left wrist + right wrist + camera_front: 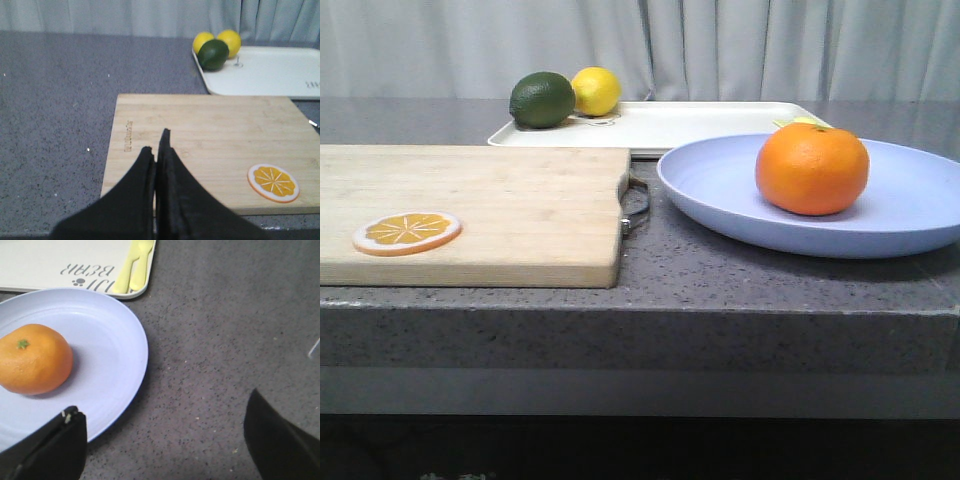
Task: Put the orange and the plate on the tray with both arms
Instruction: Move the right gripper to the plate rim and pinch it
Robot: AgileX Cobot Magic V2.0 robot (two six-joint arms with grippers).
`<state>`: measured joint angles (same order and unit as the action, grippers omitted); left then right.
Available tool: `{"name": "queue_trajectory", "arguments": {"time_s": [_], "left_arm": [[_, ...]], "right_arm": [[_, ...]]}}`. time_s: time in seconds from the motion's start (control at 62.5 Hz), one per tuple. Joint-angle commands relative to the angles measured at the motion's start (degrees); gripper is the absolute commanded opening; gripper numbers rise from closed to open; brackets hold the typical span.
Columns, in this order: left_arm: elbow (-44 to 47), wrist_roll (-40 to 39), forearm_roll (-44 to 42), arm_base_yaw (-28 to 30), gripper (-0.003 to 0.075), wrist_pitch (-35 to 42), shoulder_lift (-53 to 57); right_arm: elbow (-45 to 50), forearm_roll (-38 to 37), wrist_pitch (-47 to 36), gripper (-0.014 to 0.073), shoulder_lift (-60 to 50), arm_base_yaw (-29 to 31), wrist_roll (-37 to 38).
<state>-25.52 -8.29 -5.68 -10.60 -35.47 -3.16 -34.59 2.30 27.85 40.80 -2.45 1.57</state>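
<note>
On the right side of the grey stone counter [740, 285], the orange [812, 168] is sitting inside the pale lavender-blue plate [720, 190], a little off the plate's centre, its small green stem spot facing up. The plate is lying flat on the counter just in front of the cream-white tray [700, 125], its far rim nearly meeting the tray's near edge without resting on it. The tray is lying at the back of the counter, carrying a dark green lime [542, 99] and a yellow lemon [596, 90] side by side at its left end, plus pale yellow plastic cutlery [131, 267] beside printed lettering at its right end. To the left of the plate, a wooden cutting board [500, 215] is lying flat, with a flat orange slice [407, 232] resting toward its front right corner and a metal handle loop on the edge facing the plate. The left gripper [157, 150] is hanging over the near part of the board, its dark fingers pressed together with nothing between them. The right gripper [165, 430] is hovering above the plate's rim and the bare counter beside it, its fingers spread wide apart and touching neither plate nor orange.
</note>
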Motion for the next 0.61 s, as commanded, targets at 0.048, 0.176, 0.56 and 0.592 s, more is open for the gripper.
{"name": "queue_trajectory", "arguments": {"time_s": [0.048,0.176,0.56,0.592], "left_arm": [[0.7,-0.5,-0.1,0.1,-0.0017,4.8,4.7],[0.8,-0.5,-0.1,0.1,-0.0017,5.9,2.3],[0.8,-0.5,-0.1,0.1,-0.0017,6.1,2.2],[0.8,-0.5,-0.1,0.1,-0.0017,6.1,2.2]], "right_arm": [[-5.2,2.0,-1.2,0.0642,6.6,0.3,1.8],[-9.0,2.0,-0.6,0.0642,13.7,0.4,3.7],[-20.1,7.3,0.1,0.0566,35.1,0.7,5.3],[-20.8,8.1,0.2,0.0537,36.3,0.7,5.3]]}}
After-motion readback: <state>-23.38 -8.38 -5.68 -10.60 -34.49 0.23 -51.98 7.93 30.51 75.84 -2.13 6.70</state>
